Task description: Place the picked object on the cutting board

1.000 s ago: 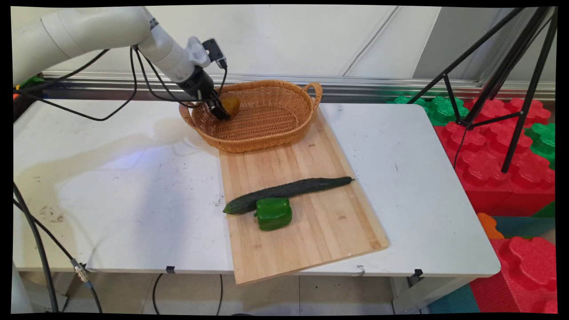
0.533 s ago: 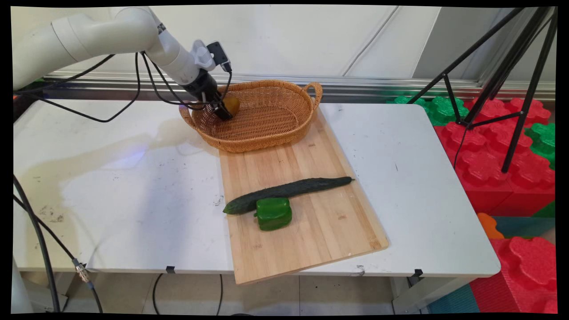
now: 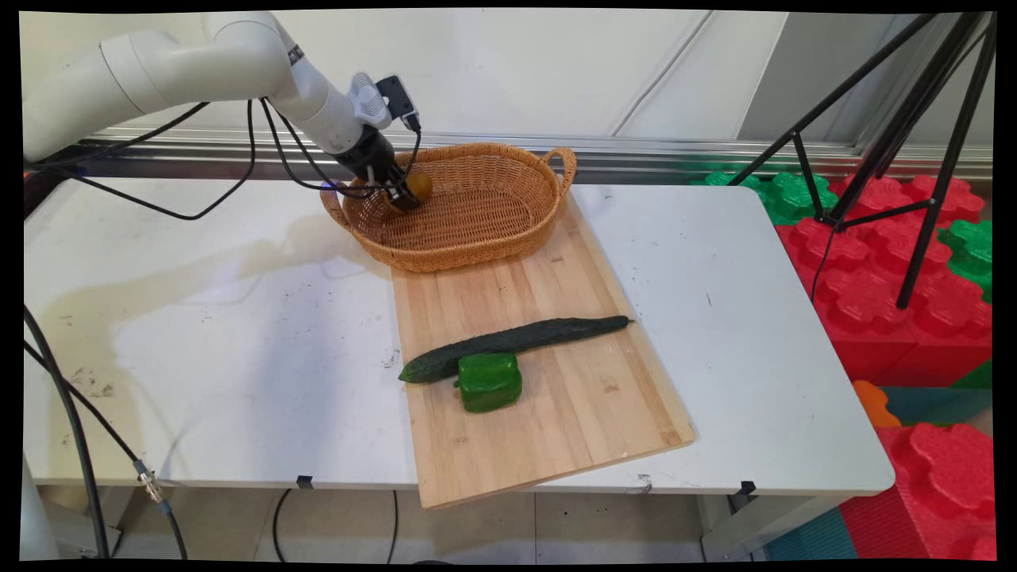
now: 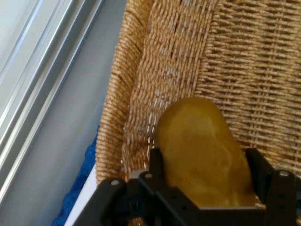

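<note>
My black gripper reaches into the left end of a woven wicker basket at the back of the table. It is shut on a yellow-brown potato. In the hand view the potato sits between the two black fingers, with the basket's wall and floor right behind it. Whether the potato rests on the basket's floor or hangs just above it I cannot tell.
A wooden cutting board runs from the basket to the table's front edge. On it lie a long dark cucumber and a green bell pepper, touching. A black tripod and red and green foam blocks stand at the right.
The gripper has moved a little up and to the right inside the basket, taking the potato with it. The cucumber and pepper have not moved.
</note>
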{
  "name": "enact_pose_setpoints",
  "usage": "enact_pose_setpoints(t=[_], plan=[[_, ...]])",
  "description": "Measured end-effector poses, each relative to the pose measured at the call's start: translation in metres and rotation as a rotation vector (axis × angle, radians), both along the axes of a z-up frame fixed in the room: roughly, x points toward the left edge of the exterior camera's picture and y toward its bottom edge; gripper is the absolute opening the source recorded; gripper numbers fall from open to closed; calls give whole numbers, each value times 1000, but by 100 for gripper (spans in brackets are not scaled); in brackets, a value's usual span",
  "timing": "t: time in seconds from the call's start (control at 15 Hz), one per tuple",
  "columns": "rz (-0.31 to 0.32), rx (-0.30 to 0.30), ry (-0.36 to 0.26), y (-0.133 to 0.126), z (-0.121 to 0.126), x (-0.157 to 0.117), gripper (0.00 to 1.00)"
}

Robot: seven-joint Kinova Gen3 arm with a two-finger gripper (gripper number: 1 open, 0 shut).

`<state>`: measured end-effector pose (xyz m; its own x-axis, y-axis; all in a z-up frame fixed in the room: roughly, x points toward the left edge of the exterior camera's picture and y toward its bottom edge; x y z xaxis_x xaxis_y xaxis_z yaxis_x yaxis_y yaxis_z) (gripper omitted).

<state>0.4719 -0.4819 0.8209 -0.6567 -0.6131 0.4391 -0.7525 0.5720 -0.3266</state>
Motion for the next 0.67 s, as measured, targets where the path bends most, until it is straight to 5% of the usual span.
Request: enact_pose_setpoints(t=[0.67], plan=[[32,-30,20,15,19,-5,0]])
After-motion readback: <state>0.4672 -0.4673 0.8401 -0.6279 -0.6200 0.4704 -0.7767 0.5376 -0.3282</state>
